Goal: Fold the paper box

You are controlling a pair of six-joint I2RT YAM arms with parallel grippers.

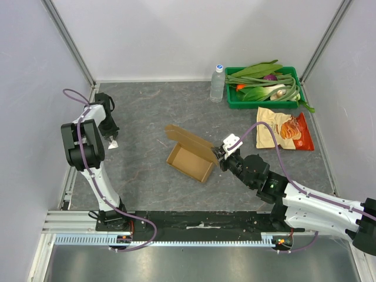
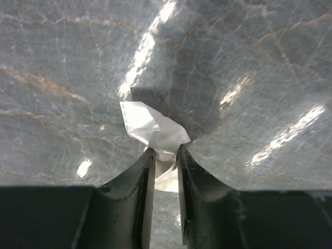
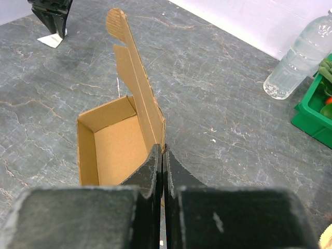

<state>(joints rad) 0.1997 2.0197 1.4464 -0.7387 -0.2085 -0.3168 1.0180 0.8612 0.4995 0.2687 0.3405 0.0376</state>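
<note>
At the centre of the overhead view, the paper box sits on the grey table, tray open to the ceiling and its lid panel standing up along the tray's upper long wall. And there's the right hand, in at the right end of that lid, pinched down to almost nothing on the cardboard edge. The right wrist camera shows it plainly: two black fingers closed flat on the panel, the lid running straight away from them toward the top of that frame, rounded tuck tab at the far tip.

So the box lies to the left of the hand in the overhead view. The lid's long axis is in line with the grip, and in the wrist view the open tray falls on the left side of the panel. That's the relation that counts. To close it, I judge the lid has to swing down over the tray, hinging on its bottom crease.

Over at the left of the overhead view, the left hand is well apart from the box, narrow, clamped on a white crumpled paper scrap close to the table. The right arm is plainly the nearer one. At upper right, a water bottle, a green crate of vegetables and a snack bag all lie well apart from the box.
</note>
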